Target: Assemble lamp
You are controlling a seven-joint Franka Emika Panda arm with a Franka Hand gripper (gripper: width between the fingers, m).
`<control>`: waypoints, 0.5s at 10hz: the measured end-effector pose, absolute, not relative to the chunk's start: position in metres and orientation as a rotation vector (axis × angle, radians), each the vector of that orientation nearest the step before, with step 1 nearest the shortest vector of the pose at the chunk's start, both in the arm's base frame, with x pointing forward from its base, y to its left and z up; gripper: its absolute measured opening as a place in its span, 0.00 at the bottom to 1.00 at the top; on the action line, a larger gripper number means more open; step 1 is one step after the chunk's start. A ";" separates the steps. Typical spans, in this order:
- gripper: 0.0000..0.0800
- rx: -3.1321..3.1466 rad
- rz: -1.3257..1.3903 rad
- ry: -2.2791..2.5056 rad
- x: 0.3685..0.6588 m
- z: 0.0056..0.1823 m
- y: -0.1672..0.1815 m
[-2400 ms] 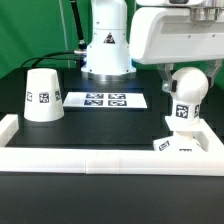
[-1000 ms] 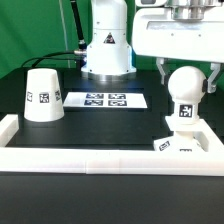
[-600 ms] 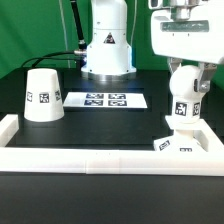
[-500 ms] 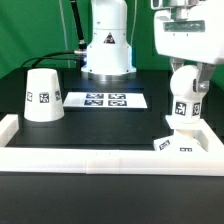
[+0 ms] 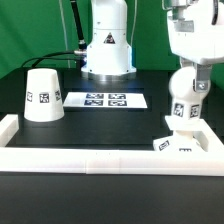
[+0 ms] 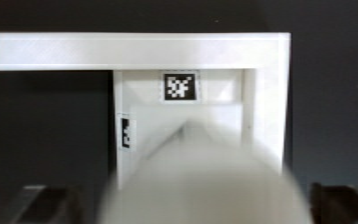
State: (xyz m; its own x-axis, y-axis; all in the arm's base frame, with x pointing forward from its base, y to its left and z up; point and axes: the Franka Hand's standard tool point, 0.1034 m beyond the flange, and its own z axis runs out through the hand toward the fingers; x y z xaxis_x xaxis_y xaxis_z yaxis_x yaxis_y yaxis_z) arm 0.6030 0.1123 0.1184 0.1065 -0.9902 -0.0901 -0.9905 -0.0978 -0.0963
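gripper (image 5: 188, 84) rotated about vertical, bulb (image 5: 181, 101) turned with it

Black table (image 5: 100, 125): shade (image 5: 42, 95) upright toward the exterior view's left, marker board (image 5: 105, 100) flat mid-table just beside it, square base (image 5: 185, 143) at the exterior view's right near the corner of the white border rail (image 5: 100, 160), arm's pedestal (image 5: 106, 55) at rear.

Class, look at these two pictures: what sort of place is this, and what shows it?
Probably a robotics lab test bench: a white robot arm base stands behind a flat white marker board printed with tags, and a white raised border rail lies on the black table.
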 end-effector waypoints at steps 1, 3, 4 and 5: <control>0.86 -2.290 0.020 1.964 0.606 0.120 0.114; 0.87 -2.497 -0.005 1.689 0.610 0.119 0.113; 0.87 -2.554 -0.013 1.601 0.610 0.118 0.112; 0.87 -2.619 -0.021 1.493 0.610 0.118 0.112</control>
State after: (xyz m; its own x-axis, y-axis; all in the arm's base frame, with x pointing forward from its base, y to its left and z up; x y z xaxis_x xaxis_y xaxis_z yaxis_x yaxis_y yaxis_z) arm 0.6102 0.1122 0.1183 0.5111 -0.8580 -0.0508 -0.8563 -0.5032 -0.1168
